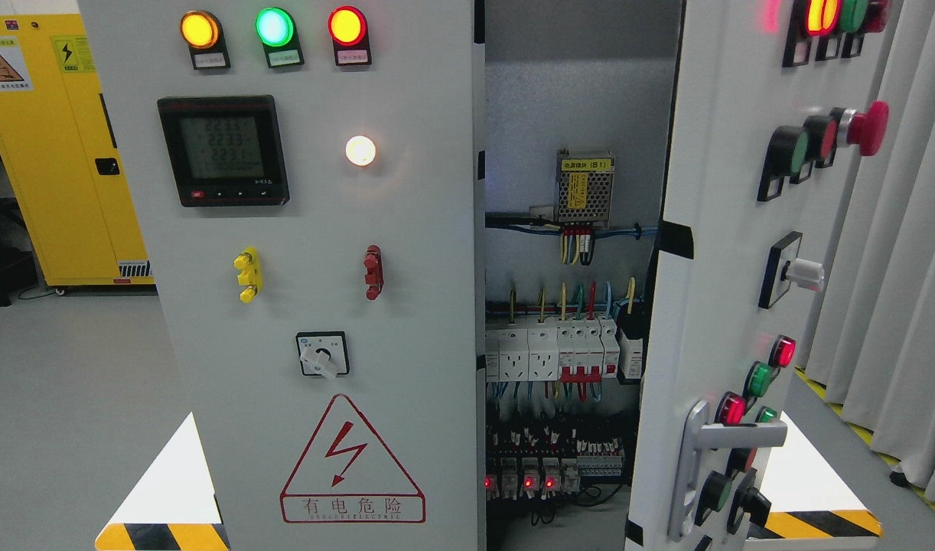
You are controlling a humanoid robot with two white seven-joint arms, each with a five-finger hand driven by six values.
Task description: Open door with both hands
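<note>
The electrical cabinet [284, 306] stands on the floor [62, 398] and fills most of the head view. Its left door [406, 252] is shut and faces the camera square-on. Its right door [712, 229] is swung outward on its far edge, so the gap between the two doors exposes the interior. The right door's metal handle [712, 451] sits near its lower edge, untouched. Neither robot hand nor arm appears in the view, so the state of the fingers cannot be told. On the left door, three lamps run along the top: orange [200, 29], green [274, 27] and red [347, 25], all lit. Below them sit a digital meter [223, 150] and a lit white lamp [360, 150]. Lower down are a yellow latch [247, 274], a red latch [373, 271], a rotary switch [322, 354] and a red triangular shock warning sign [353, 459]. Inside the cabinet, a small power supply [585, 184] is mounted above a row of sockets and breakers [552, 350], with relays showing red indicators [529, 478] beneath. The open door carries a red mushroom button [865, 127] and further coloured buttons. A yellow cabinet [62, 168] stands at the far left, and grey curtains [896, 268] hang on the right.
</note>
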